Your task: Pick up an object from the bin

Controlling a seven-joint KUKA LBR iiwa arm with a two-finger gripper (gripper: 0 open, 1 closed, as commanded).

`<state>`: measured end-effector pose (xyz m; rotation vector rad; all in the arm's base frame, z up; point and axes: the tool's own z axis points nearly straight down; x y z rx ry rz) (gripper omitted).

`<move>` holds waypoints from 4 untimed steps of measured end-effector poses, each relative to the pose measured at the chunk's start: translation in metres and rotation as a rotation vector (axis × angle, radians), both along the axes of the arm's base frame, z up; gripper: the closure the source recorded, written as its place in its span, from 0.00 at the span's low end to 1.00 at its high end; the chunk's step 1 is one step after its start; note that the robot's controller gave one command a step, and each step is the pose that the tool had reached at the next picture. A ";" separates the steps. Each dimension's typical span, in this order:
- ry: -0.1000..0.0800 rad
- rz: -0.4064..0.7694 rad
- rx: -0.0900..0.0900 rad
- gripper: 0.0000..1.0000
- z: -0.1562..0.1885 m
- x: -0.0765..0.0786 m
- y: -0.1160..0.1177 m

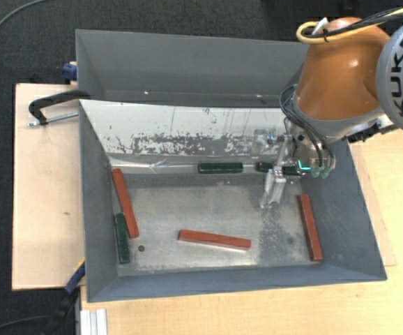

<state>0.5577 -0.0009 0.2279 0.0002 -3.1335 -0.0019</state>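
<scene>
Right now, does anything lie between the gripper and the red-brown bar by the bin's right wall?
Nothing visible: only bare bin floor separates the gripper from the red-brown bar. The dark green bar lies at the back wall.

Scuffed metal bin (187, 68) w/ matt red bar (214, 240)

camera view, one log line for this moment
tool: over back-right floor | nearest: green bar at back wall, red bar at right wall | held: nothing visible

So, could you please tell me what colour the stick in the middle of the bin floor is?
The stick is reddish-brown, in the camera view.
</scene>
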 end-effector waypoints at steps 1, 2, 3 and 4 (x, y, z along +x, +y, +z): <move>0.000 -0.017 0.001 0.00 -0.141 0.004 0.076; -0.004 0.062 0.000 0.00 -0.158 -0.046 0.075; -0.008 0.079 -0.004 0.00 -0.157 -0.041 -0.003; -0.007 0.525 0.001 0.00 -0.157 -0.056 -0.014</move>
